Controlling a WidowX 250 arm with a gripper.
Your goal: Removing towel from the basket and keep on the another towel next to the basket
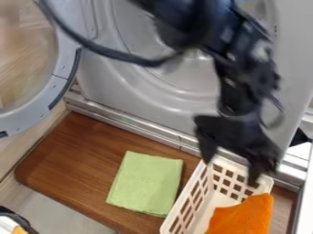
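Tool: here it is [229, 173], wide, nothing between its fingertips, pointing down over the far end of the basket; that spread suits a grab at soft cloth.
Arm: the black arm [235, 84] comes down from the top edge in front of the washing machine [140, 96], which leaves the green towel's side free for the carry.
Orange towel: there's the one to shift [245, 215], bunched in the near part of the basket and up against its right wall, a raised fold offering a likely grip.
Basket: white, lattice-walled [221, 201], at the right end of the surface, right beside the landing spot, so the trip should be short.
Green towel: lying flat and neatly squared [145, 183], between the surface's far and near edges, left of the basket; a good pad to set down on.
Surface: brown wood [79, 155], its far edge along the metal strip [125, 124] below the machine.
Next: the tool needs to come nearer and lower, pinch that fold, then lift well above the rim; cloth could snag on the lattice or drag the light basket along.
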